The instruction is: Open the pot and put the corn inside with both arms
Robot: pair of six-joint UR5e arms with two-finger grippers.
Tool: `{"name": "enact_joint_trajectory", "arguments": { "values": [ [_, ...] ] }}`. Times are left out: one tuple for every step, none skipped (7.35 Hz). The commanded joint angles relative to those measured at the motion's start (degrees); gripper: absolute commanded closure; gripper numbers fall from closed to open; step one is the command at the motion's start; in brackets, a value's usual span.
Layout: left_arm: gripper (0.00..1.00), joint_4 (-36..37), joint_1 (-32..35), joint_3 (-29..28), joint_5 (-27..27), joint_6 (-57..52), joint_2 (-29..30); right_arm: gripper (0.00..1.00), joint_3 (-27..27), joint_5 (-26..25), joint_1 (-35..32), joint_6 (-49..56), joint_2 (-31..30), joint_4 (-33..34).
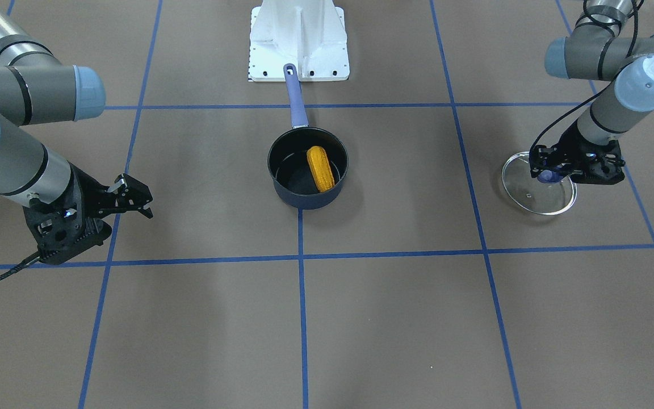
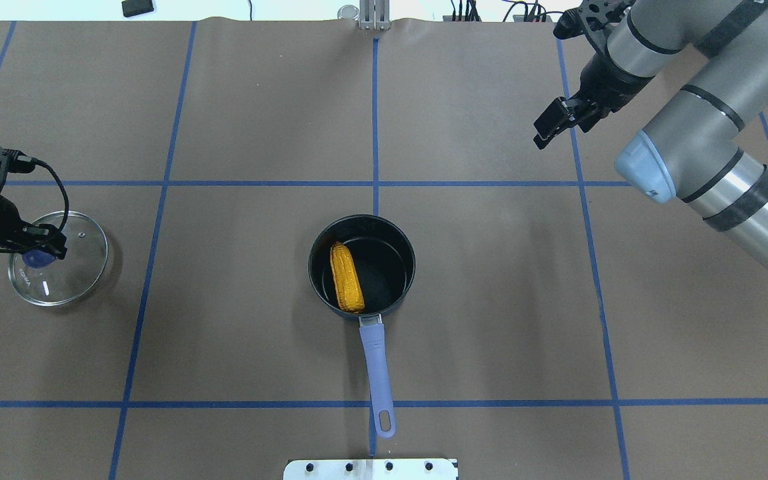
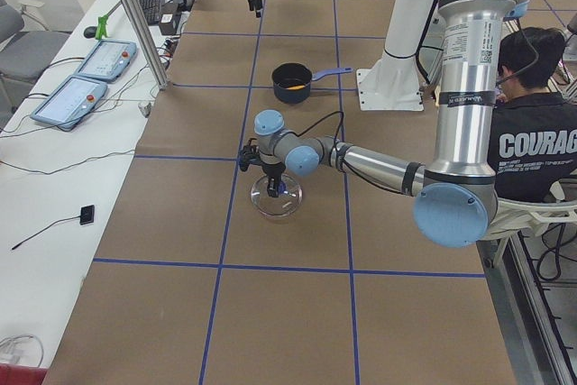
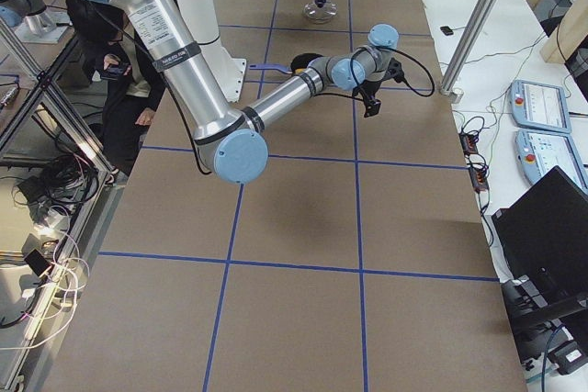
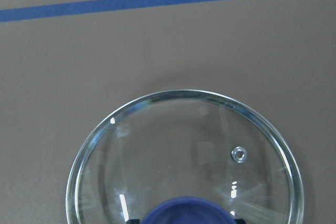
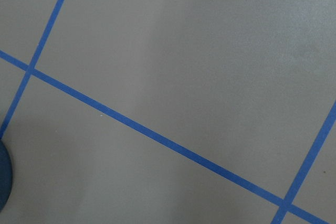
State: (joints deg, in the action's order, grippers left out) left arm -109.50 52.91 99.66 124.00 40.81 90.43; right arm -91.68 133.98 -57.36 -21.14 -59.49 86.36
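corn point(image 2: 347, 287) in pot point(image 2: 391, 277) | lid point(image 2: 83, 267) held just above table point(image 2: 491, 300), well left of pot

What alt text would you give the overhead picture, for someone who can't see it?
An orange-yellow toy corn cob lies inside an open dark blue saucepan. On the left, the left gripper has its fingers at the knob of a round glass lid; the right gripper hovers empty, upper right.

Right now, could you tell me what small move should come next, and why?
Probably open the left gripper fully and raise it off the knob: the corn already lies inside the open pot, and the lid is held just above the table.
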Motion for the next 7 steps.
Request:
{"name": "enact_joint_trajectory", "arguments": {
  "values": [
    [0.38, 0.0, 0.0, -0.5, -0.1, 0.0, 0.2, 0.00, 0.0, 0.1, 0.0, 0.0, -0.1, -0.1],
    [0.38, 0.0, 0.0, -1.1, -0.1, -0.1, 0.8, 0.00, 0.0, 0.1, 0.0, 0.0, -0.1, -0.1],
    [0.38, 0.0, 0.0, -1.3, -0.1, -0.2, 0.9, 0.00, 0.0, 0.1, 0.1, 0.0, -0.1, -0.1],
    [0.33, 0.0, 0.0, -1.6, 0.0, -0.2, 0.9, 0.00, 0.0, 0.1, 0.1, -0.2, -0.1, -0.1],
    [0.28, 0.0, 0.0, -1.7, -0.1, -0.2, 1.2, 0.00, 0.0, 0.1, 0.0, -0.3, -0.1, -0.1],
    [0.25, 0.2, 0.0, -1.8, 0.0, -0.2, 1.2, 0.00, -0.1, 0.1, 0.0, -0.4, -0.1, 0.0],
    [0.18, 0.2, 0.0, -1.8, 0.0, -0.2, 1.2, 0.00, -0.2, 0.2, -0.2, -0.6, -0.1, 0.0]
  ]
}}
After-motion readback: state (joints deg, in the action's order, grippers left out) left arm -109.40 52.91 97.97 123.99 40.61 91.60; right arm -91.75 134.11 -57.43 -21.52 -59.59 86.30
